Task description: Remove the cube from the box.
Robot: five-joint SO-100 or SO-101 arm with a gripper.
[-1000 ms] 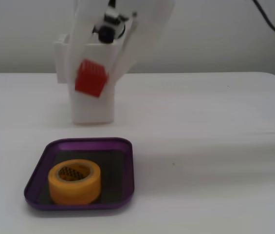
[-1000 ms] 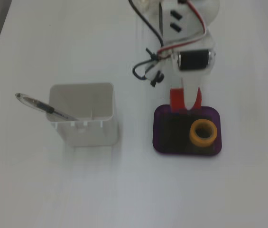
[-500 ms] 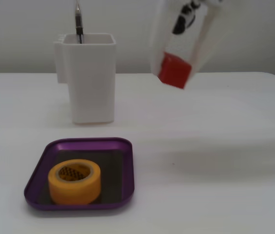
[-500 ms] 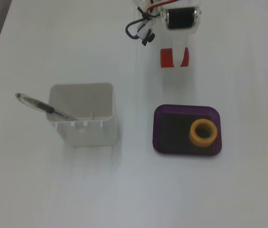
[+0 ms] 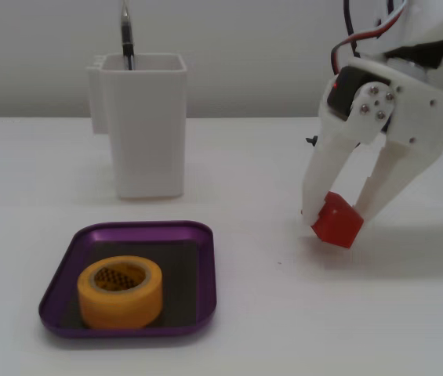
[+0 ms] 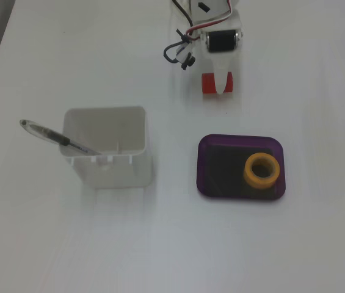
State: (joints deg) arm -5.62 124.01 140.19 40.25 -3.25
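The red cube [image 5: 337, 220] sits between the fingers of my white gripper [image 5: 335, 218], which is shut on it, low over the table and to the right of the purple box [image 5: 127, 229] in a fixed view. From above, the cube [image 6: 209, 83] shows partly under one white finger, with the gripper [image 6: 218, 85] well beyond the box [image 6: 239, 139] and outside its rim. Whether the cube touches the table I cannot tell.
A yellow tape roll [image 5: 119, 291] lies inside the box, also visible from above [image 6: 262, 169]. A tall white container [image 5: 144, 125] with a pen [image 6: 56, 137] stands apart from the box. Arm cables [image 6: 181, 52] hang near the gripper.
My gripper carried the red cube away from above the box, across to the side, and lowered it close to the table. The tape roll and container have not moved.
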